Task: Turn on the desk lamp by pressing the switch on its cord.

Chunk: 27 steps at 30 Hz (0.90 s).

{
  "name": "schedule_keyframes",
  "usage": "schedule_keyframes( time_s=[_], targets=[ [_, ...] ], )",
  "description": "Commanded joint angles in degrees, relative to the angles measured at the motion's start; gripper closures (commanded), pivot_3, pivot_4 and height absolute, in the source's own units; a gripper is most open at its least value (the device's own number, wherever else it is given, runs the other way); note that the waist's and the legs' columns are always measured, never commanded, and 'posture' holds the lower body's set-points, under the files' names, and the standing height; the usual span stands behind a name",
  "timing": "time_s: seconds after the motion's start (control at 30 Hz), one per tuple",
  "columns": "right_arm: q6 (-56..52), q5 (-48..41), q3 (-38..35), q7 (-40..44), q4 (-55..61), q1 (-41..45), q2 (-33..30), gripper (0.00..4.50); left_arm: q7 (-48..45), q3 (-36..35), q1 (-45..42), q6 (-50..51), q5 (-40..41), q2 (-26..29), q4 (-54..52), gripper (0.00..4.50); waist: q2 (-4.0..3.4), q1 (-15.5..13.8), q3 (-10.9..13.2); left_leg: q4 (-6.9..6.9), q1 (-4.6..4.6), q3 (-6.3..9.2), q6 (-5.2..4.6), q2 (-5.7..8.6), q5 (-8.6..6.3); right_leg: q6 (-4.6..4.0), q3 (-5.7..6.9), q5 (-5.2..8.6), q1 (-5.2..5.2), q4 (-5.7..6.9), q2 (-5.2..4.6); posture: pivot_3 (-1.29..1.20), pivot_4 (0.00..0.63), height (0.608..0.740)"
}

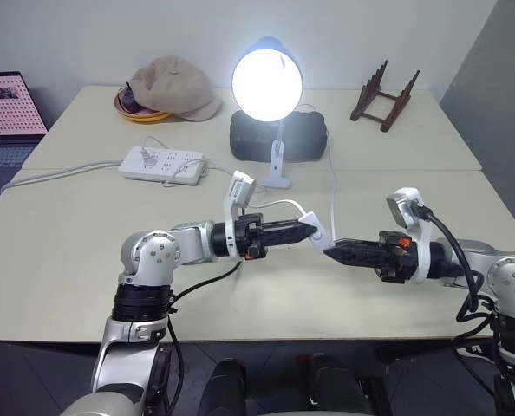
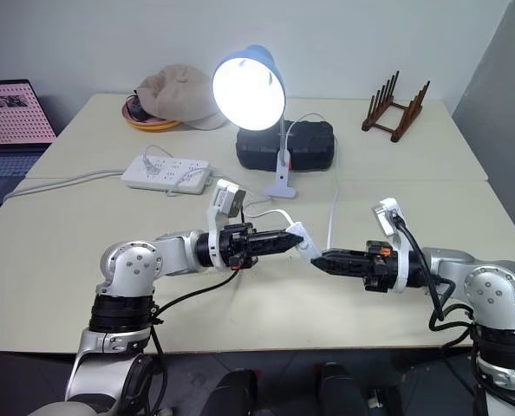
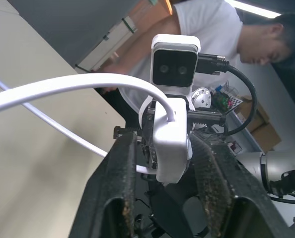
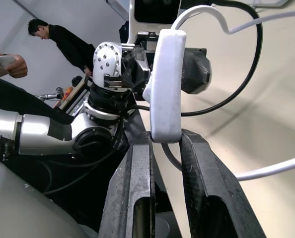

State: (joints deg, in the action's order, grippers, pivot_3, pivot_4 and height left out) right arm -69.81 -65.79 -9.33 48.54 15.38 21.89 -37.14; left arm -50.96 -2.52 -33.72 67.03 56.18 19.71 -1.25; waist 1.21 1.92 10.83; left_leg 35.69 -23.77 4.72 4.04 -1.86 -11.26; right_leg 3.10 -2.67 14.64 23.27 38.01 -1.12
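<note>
Hanging above the table [image 1: 84, 260], the switch [image 3: 170, 141] is pinched at its lower end by the right gripper [image 4: 165, 144], whose fingers are closed on it. It sits between the parted fingers of the left gripper [image 3: 168, 163]. Behind, the desk lamp [image 1: 267, 80] is lit, its cord [image 1: 333, 186] running to the switch.

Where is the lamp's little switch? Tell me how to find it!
Find the glowing desk lamp and follow its thin white cord toward the robot. The switch is a small white oblong held between both claws, far smaller than the socket-covered power strip.
</note>
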Motion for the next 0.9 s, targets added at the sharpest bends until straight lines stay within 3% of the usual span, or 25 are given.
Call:
schedule_keyframes(
  time_s=[0.03, 0.2, 0.33, 0.53, 0.63, 0.7, 0.9],
  targets=[
    [3.2, 2.3, 0.3, 1.0, -0.7, 2.4, -1.0, 4.13, -3.2, 0.6, 0.5, -3.3, -2.8, 4.1, -0.7, 1.66, 0.00, 0.0, 0.0, 0.00, 0.00, 0.00, 0.00, 0.00, 0.00, 0.00, 0.00, 0.00, 0.01, 0.00, 0.00, 0.00, 0.150, 0.740],
    [13.4, 16.1, 6.0, -0.3, -6.5, 6.0, -1.2, 4.13, -8.2, 4.4, 1.3, -14.5, -12.4, 11.6, -4.1, 0.78, -0.01, 0.1, 0.0, -0.01, -0.01, -0.03, 0.01, 0.00, 0.00, -0.10, -0.01, 0.06, 0.05, -0.02, 0.00, 0.00, 0.150, 0.740],
    [27.5, 35.1, 18.7, 2.1, -12.6, 9.5, -4.8, 4.13, -11.1, 6.6, 0.4, -25.6, -20.3, 16.2, -6.6, 0.06, -0.02, 0.0, 0.0, -0.01, -0.07, -0.05, 0.01, 0.00, 0.00, -0.28, -0.02, 0.15, 0.08, -0.06, -0.03, 0.00, 0.150, 0.740],
    [41.5, 51.4, 29.7, 6.9, -21.6, 13.4, -5.8, 4.13, -13.2, 8.0, 0.7, -35.2, -26.4, 17.5, -5.6, 0.06, -0.02, -0.1, 0.0, -0.14, -0.12, -0.09, 0.03, 0.01, -0.02, 0.02, -0.04, 0.00, 0.10, -0.25, -0.06, 0.00, 0.150, 0.740],
    [43.3, 52.6, 29.5, 9.1, -23.3, 13.5, -5.1, 4.13, -13.7, 8.2, 1.0, -37.1, -27.6, 17.8, -5.4, 0.06, -0.02, -0.1, 0.0, -0.23, -0.12, -0.08, 0.03, 0.01, -0.02, 0.03, -0.02, -0.01, 0.14, -0.24, -0.05, 0.00, 0.150, 0.740],
    [43.3, 52.1, 28.2, 10.5, -23.3, 13.5, -5.1, 3.41, -14.1, 7.9, 1.1, -37.1, -27.6, 18.0, -5.4, 0.00, -0.02, -0.1, 0.0, -0.26, -0.11, -0.07, 0.03, 0.00, -0.02, 0.02, -0.01, -0.01, 0.14, -0.23, -0.05, 0.00, 0.150, 0.740],
    [38.8, 46.8, 21.9, 13.1, -15.9, 10.7, -7.3, 2.09, -13.5, 8.1, 0.5, -36.4, -29.4, 19.3, -3.5, 0.00, -0.02, -0.1, 0.0, -0.25, -0.11, -0.07, 0.03, 0.00, -0.02, 0.03, -0.01, -0.01, 0.14, -0.19, -0.05, 0.00, 0.150, 0.740]
  ],
)
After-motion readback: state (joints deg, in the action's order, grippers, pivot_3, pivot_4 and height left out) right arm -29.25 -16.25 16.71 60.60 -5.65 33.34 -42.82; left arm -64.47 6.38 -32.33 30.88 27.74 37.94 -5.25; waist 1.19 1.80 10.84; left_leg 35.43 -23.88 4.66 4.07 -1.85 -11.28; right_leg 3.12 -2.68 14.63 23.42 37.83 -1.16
